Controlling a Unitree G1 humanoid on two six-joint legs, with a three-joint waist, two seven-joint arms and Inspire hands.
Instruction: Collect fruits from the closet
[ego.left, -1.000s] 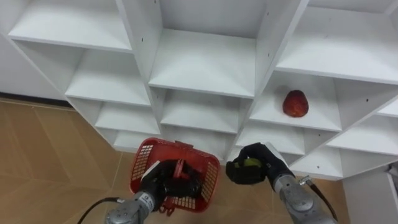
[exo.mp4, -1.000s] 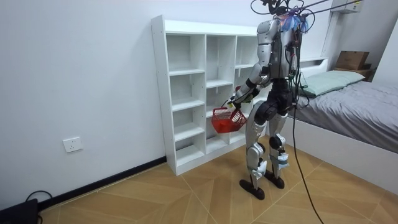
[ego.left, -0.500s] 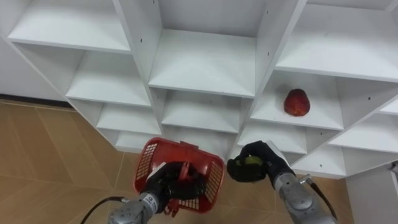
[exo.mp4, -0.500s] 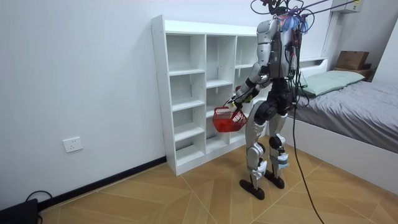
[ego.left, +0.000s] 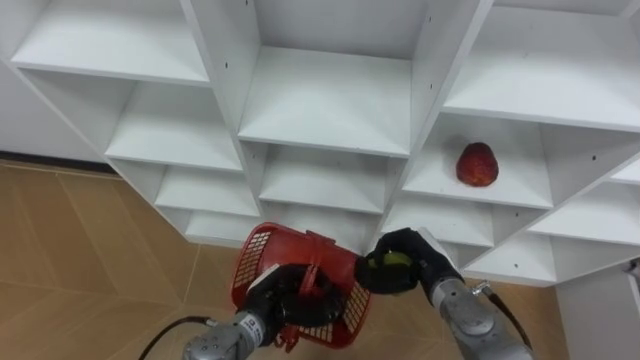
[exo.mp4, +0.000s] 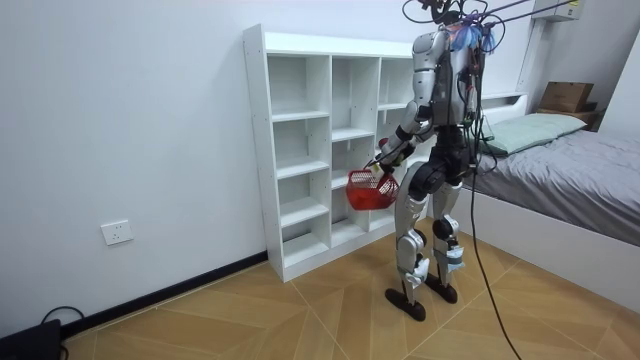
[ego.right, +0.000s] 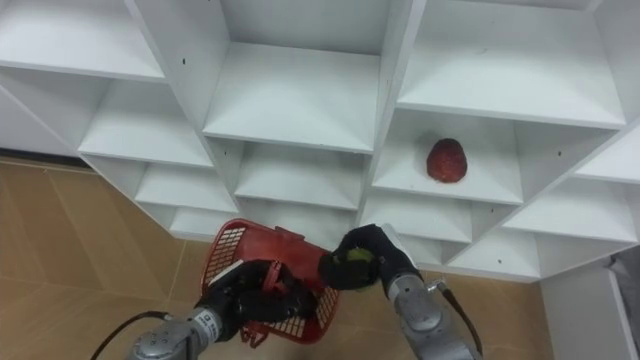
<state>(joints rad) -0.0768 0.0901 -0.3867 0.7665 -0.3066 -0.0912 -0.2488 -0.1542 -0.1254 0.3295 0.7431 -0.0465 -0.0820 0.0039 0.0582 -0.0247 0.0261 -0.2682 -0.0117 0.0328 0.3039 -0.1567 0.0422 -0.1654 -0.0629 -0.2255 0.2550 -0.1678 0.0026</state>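
The left hand (ego.left: 285, 308) curls its fingers round the handle of the red basket (ego.left: 262, 262) and holds it up. The right hand (ego.left: 420, 262) wraps a green fruit (ego.left: 394, 264) at the rim, so it can drop in. A red fruit (ego.left: 476, 165) waits in the closet (ego.left: 330, 100).

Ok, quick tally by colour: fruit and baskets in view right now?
Red fruit: 1, on the closet shelf
Green fruit: 1, in the right hand
Red basket: 1, held by the left hand
Total: 3
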